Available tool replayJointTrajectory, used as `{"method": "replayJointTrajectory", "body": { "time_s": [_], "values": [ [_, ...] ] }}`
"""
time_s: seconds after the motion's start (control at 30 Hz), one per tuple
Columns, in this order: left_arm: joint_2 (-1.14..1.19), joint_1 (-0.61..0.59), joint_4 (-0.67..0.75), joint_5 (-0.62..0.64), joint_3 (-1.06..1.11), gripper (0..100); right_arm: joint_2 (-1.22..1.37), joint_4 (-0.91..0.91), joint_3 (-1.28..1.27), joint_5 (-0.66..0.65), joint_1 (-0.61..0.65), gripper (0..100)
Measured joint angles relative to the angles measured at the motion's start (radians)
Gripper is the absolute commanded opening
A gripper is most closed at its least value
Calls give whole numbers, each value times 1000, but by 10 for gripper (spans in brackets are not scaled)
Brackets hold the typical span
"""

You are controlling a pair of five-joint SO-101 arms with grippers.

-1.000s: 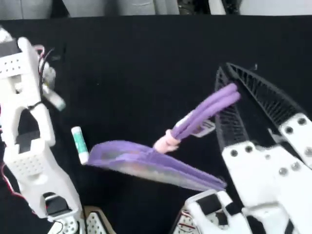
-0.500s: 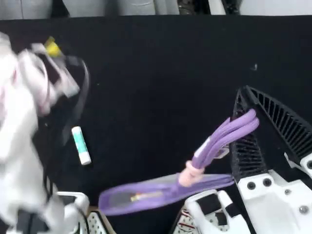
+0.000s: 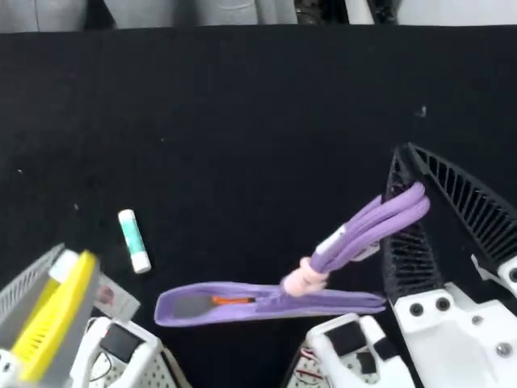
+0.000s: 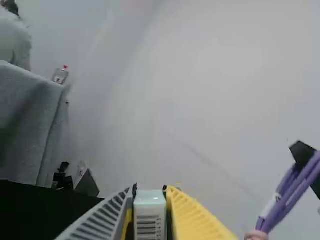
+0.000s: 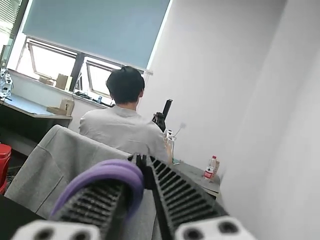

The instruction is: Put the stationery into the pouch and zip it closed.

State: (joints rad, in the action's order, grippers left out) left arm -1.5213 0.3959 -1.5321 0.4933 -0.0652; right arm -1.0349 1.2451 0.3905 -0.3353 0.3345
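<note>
Two changes are recorded over the last second. At the left, the left arm's yellow-and-grey claw (image 3: 71,260), formerly raised upright at the left side, has been swung down to the near left corner. It is closed on a white glue stick (image 4: 149,215), which is carried clear of the black cloth tabletop (image 3: 258,113). A second, white-and-green glue stick (image 3: 134,240) is left lying on the tabletop, near the pouch's left end but apart from it. The flat purple fabric pouch (image 3: 258,301), previously lifted and tilted, has been lowered toward the near edge and now lies almost level, its left end turned toward the left claw. A slim orange item (image 3: 233,301) is seen in its left half, apparently inside. A pink knot-like pull (image 3: 300,280) sits where the pouch meets its purple looped strap (image 3: 371,226). The strap is held up at the right by the black ribbed right claw (image 3: 401,158), whose jaws are drawn narrow on it. The pouch is judged to have been presented for loading: the held stick is to be inserted next, one stick is yet to be collected, and zipping is not yet begun.
</note>
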Motion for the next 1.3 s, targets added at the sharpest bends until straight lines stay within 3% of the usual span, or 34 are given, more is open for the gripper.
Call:
{"method": "replayJointTrajectory", "body": {
  "time_s": [0.13,0.23,0.8,1.0,1.1,1.2,1.3],
  "values": [
    [-267,86,127,-91,328,29,0,0,0,0,0,11],
    [-296,143,140,-123,499,29,0,0,0,0,0,11],
    [-307,394,127,-226,735,29,0,0,0,0,0,11],
    [-307,420,127,-236,784,30,0,0,0,0,0,11],
    [-307,420,130,-318,819,34,0,0,0,0,0,11],
    [-308,420,169,-445,858,126,0,0,0,0,0,11],
    [-308,420,206,-488,898,248,0,0,0,0,-2,11]
  ]
}}
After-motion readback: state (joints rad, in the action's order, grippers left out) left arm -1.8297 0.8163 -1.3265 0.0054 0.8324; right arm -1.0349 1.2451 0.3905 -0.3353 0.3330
